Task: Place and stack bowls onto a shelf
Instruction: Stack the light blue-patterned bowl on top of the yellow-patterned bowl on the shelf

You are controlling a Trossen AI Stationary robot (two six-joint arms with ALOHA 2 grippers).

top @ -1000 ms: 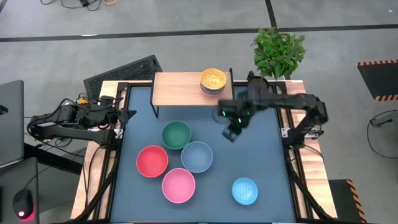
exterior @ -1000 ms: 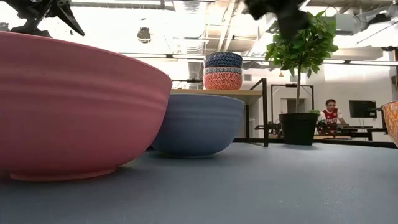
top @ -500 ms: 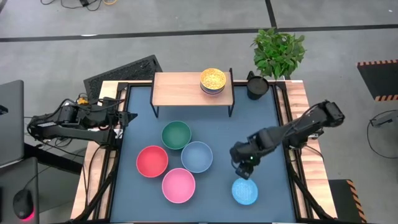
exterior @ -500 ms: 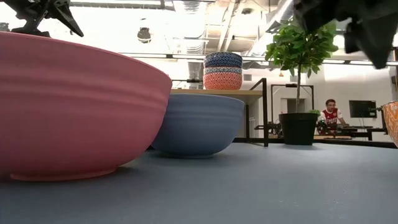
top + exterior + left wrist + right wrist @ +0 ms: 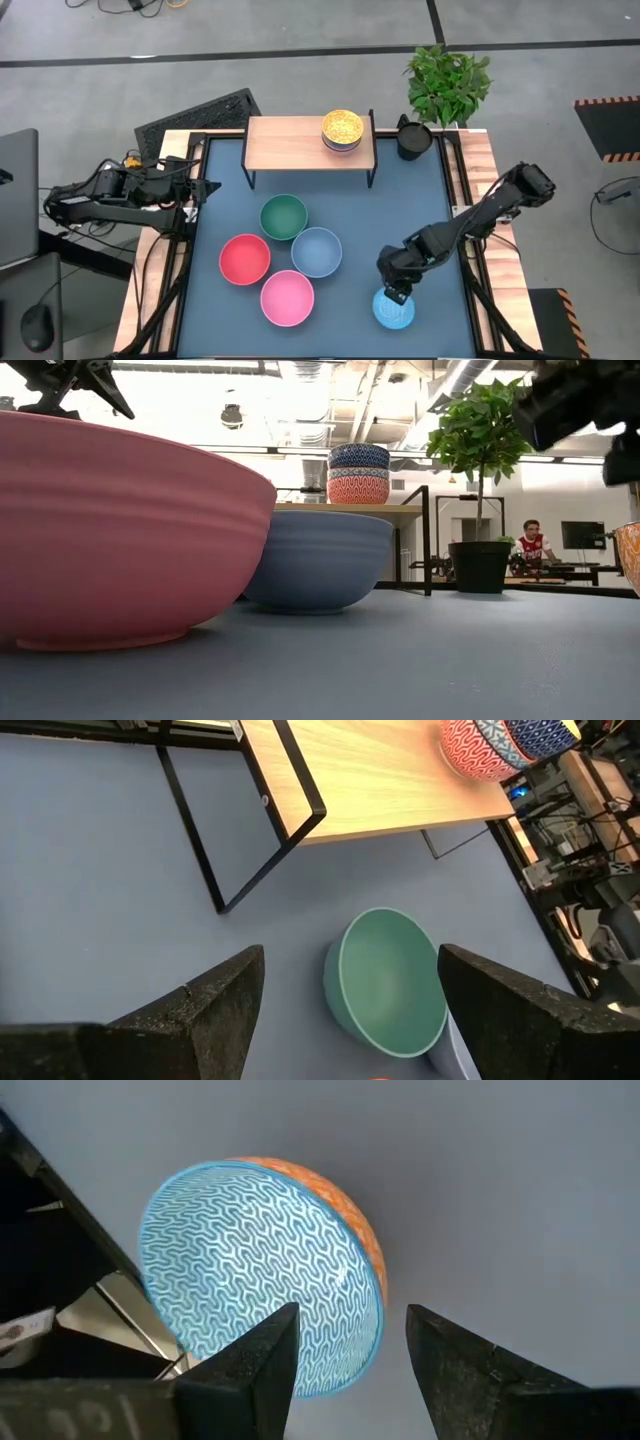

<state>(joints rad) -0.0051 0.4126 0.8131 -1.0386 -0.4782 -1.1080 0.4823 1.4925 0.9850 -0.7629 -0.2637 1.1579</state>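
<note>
The bright blue patterned bowl point(image 5: 394, 310) point(image 5: 260, 1270), orange on the outside, rests on its base near the table's near right corner. My right gripper point(image 5: 398, 292) point(image 5: 350, 1318) hangs open just above it, one finger over the inside and one outside the rim, touching nothing. A stack of small patterned bowls point(image 5: 342, 128) point(image 5: 358, 472) stands on the light-wood shelf point(image 5: 300, 143). The green point(image 5: 284, 217), red point(image 5: 245, 259), grey-blue point(image 5: 317, 251) and pink point(image 5: 288, 297) bowls sit on the table. My left gripper point(image 5: 207, 188) point(image 5: 350, 1010) waits open at the table's left edge.
A potted plant point(image 5: 448, 85) stands by the far right corner, beside the shelf. The four large bowls cluster at the table's middle left. Bare blue tabletop point(image 5: 400, 215) lies between the shelf and the bright blue bowl.
My right gripper has travelled from near the shelf's right end toward the table's near edge and come down over the bright blue bowl. No bowl has moved.
</note>
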